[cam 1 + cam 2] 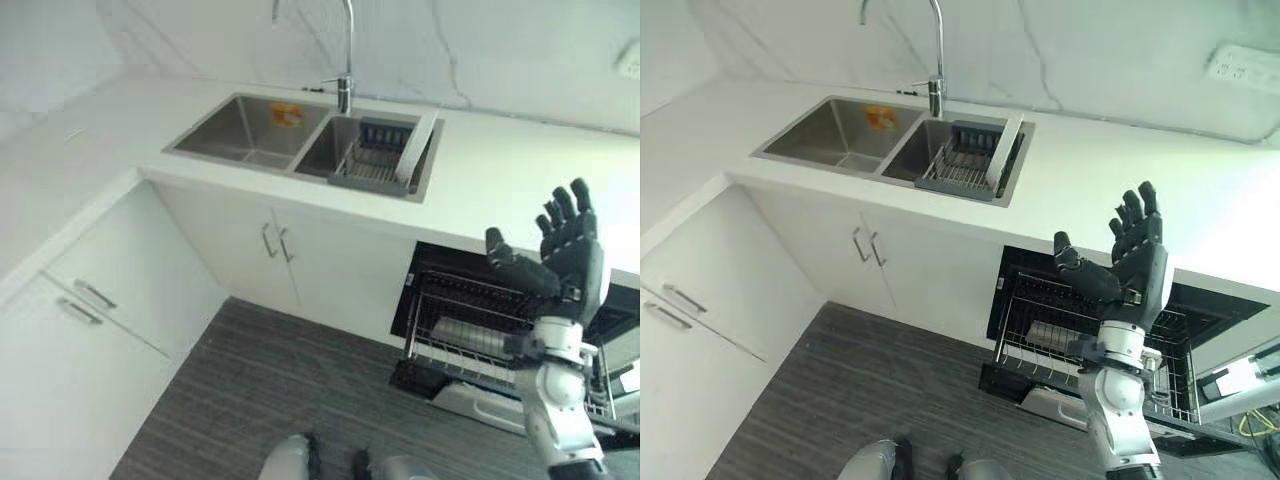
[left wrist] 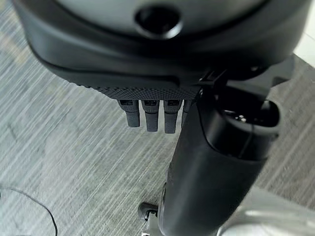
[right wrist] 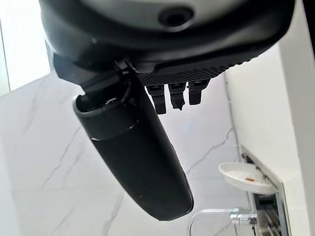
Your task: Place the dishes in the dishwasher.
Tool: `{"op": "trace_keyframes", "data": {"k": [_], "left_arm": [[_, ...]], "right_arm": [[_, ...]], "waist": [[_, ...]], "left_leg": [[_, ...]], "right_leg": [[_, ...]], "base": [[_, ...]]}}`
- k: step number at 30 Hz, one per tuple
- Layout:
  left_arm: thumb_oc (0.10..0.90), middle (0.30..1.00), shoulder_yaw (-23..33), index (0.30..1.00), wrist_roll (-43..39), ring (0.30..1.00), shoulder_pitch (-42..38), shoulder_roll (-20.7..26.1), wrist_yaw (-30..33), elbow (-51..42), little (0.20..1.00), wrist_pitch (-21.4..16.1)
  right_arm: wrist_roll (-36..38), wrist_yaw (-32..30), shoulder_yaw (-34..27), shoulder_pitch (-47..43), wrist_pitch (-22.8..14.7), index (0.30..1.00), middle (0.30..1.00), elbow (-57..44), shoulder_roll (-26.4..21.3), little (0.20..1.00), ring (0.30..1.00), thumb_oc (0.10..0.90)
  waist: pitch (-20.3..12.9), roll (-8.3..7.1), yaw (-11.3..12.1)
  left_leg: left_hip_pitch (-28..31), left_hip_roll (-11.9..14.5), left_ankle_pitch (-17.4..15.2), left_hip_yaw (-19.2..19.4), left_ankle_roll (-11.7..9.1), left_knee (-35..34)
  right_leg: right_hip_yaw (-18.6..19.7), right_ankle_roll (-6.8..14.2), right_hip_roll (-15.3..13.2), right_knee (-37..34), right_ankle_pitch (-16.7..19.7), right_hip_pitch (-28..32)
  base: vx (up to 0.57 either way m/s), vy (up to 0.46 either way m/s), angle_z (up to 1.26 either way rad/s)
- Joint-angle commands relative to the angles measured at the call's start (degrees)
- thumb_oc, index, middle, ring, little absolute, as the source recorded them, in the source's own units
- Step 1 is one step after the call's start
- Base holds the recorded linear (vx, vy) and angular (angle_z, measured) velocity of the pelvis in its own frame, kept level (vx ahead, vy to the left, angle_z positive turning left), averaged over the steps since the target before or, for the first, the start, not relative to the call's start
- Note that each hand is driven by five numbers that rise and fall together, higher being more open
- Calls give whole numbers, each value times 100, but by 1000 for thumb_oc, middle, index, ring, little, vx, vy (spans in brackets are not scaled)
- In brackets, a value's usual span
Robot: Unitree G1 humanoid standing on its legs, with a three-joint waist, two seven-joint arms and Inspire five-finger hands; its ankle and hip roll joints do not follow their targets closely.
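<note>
Raising: your right hand [image 1: 572, 250] is hanging upright above the dishwasher rack [image 1: 1040, 330], fingers spread, grasping nothing.
Left hand [image 2: 152, 73]: it is pointing at the floor, fingers straight, empty.
Dishes: a plate is standing in the drainer basket at 12 o'clock.
Surroundings: sink [image 1: 250, 130] and drainer basket [image 1: 378, 160] are sitting at 12 o'clock.

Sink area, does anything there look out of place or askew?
One thing: a pale flat plate stands on edge, leaning against the dish rack in the right basin of the sink instead of lying flat. Nothing looks spilled or broken. The right hand hovers open above the pulled-out dishwasher rack, holding nothing.
</note>
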Motion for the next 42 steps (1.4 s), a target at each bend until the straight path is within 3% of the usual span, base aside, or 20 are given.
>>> {"op": "trace_keyframes", "data": {"k": [1,4,6,9,13,14,19,24,25,27,28,31,33,34,37,42], "left_arm": [[800,900,-4,900,-106,900,87,-184,38,45,900,273],[800,900,4,900,-101,900,111,-170,293,191,900,236],[800,900,28,900,-23,900,122,-85,326,274,900,267],[800,900,33,900,-110,900,70,-29,337,305,900,306],[800,900,40,900,-181,900,175,-83,411,251,900,309],[800,900,115,900,-324,900,264,-116,454,214,900,246],[800,900,113,900,-319,900,328,-192,655,195,900,-110],[800,900,147,900,-51,900,346,-223,942,-21,900,-506],[800,900,143,900,-18,900,346,-225,975,-66,900,-546],[800,900,136,900,56,900,373,-225,1040,-184,900,-648],[800,900,132,900,144,900,374,-209,1055,-247,900,-635],[800,900,-40,900,207,900,420,-215,1123,-366,900,-636],[800,900,-149,900,203,900,449,-249,1182,-355,900,-675],[800,900,-169,900,224,900,425,-251,1184,-330,900,-680],[800,900,-272,900,349,900,272,-200,1198,-239,900,-605],[800,900,-465,900,326,900,126,-138,1288,-177,900,-440]], "right_arm": [[-496,-292,-183,-579,-525,900,900,-642,-322,900,900,800],[-497,-167,-158,-365,-494,900,900,-839,-128,900,900,800],[-514,-195,-132,-288,-633,900,900,-797,-91,900,900,800],[-445,-137,-162,-251,-510,900,900,-829,-15,900,900,800],[-414,63,-36,-333,-476,900,900,-836,106,900,900,800],[-375,203,142,-448,-415,900,900,-866,149,900,900,800],[-248,311,297,-545,-472,900,900,-856,47,900,900,800],[-291,397,502,-670,-466,900,900,-940,-43,900,900,800],[-303,437,522,-690,-449,900,900,-962,-55,900,900,800],[-374,502,582,-758,-532,900,900,-938,-55,900,900,800],[-355,510,599,-786,-493,900,900,-977,-61,900,900,800],[-172,550,702,-949,-240,900,900,-1038,-112,900,900,800],[-63,568,838,-1225,-34,900,900,-988,-140,900,900,800],[-47,613,841,-1282,43,900,900,-984,-151,900,900,800],[-91,548,907,-1426,159,900,900,-981,-181,900,900,800],[30,548,955,-1426,226,900,900,-1106,-236,900,900,800]], "waist": [[-135,-41,61],[-225,120,-32],[-320,161,-83],[-443,220,-103],[-485,243,73],[-425,249,189],[-367,159,180],[-350,-66,219],[-305,-144,242],[-153,-208,303],[-141,-199,333],[-172,-85,473],[-168,157,620],[-165,199,614],[-238,235,547],[-451,258,502]], "left_leg": [[263,-133,-55,636,270,1054],[607,-195,-427,536,413,1054],[714,-233,-574,602,500,1054],[791,-203,-770,817,574,1054],[809,-29,-856,1234,607,1054],[843,123,-878,1491,533,1054],[787,59,-752,1326,421,1054],[1088,-88,-660,1367,416,1054],[1152,-122,-436,1376,395,1054],[834,-77,-100,1212,330,1772],[710,-59,-4,1164,308,1865],[596,-100,276,837,239,1054],[-74,73,391,331,64,1054],[-209,126,421,394,19,1054],[-305,303,156,782,4,1054],[-64,146,-187,658,103,1054]], "right_leg": [[-112,729,-264,-146,99,399],[-381,786,-369,-146,212,174],[-494,818,-434,-146,287,-2],[-873,926,-631,-146,387,-181],[-1665,1012,-765,-146,528,-184],[-2062,1001,-818,-146,466,-235],[-1578,854,-634,-146,274,-293],[-1320,704,-570,-146,261,-249],[-1226,667,-592,-146,266,-202],[-1000,587,-513,-146,278,-79],[-945,571,-468,-146,276,-53],[-775,614,-357,-146,166,-27],[-633,625,-146,-146,29,63],[-635,625,-127,-146,-15,105],[-768,675,-249,-146,-81,130],[-983,801,-500,-146,35,-61]], "base": [[193,253,-95],[234,217,-51],[171,150,-60],[54,42,-29],[2,-58,-60],[-31,-154,-161],[-9,-197,-38],[51,-252,-10],[75,-198,-30],[85,-198,-25],[69,-46,-16],[77,93,-29],[74,194,-56],[65,148,-45],[68,155,-55],[89,186,-3]]}}
